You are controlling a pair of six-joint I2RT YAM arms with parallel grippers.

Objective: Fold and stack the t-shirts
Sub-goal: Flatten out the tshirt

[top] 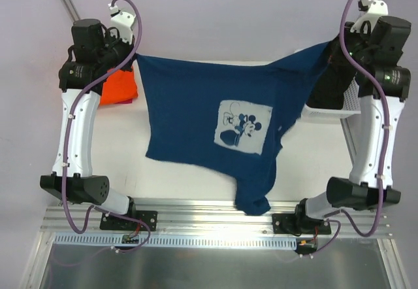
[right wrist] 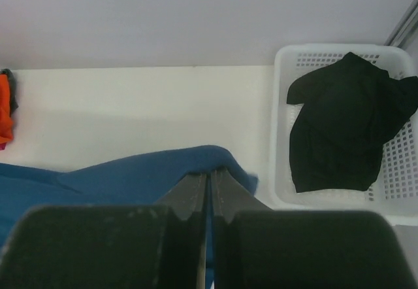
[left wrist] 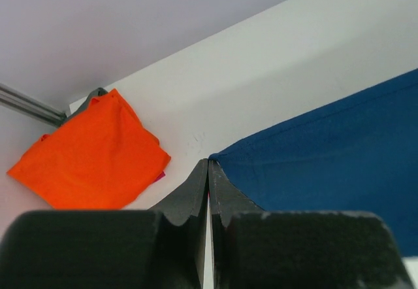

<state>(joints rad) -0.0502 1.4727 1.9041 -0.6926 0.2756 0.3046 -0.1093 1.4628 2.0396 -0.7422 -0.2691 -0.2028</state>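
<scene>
- The orange shirt [top: 119, 87] lies just beyond the left corner of the navy shirt [top: 189, 112]. It is a plain, bright, soft bundle, already folded into a rough flat packet by the look of it, so I take it as the start of the stack.
- The left gripper [left wrist: 208, 165] is pinched tight on the navy shirt's left corner, its dark fingers pressed together with the cloth edge running off to the right.
- The navy shirt hangs stretched between the two arms above the white table [top: 313, 152]. Its top edge is fairly taut, and its lower part sags in loose folds with one tail drooping toward the near rail. The weave is matte and limp.
- The pale square print [top: 243, 127] sits right of the navy shirt's middle, facing up.
- The right gripper [right wrist: 209, 171] is clamped on the navy shirt's right corner, where the cloth bunches over the fingers.
- A white perforated basket [right wrist: 281, 125] stands to the right of the navy shirt and holds a crumpled black garment [right wrist: 339, 132].
- Judged step — spreading the navy shirt before folding. The next move calls for lowering both corners evenly so the cloth lands flat and smooth.
</scene>
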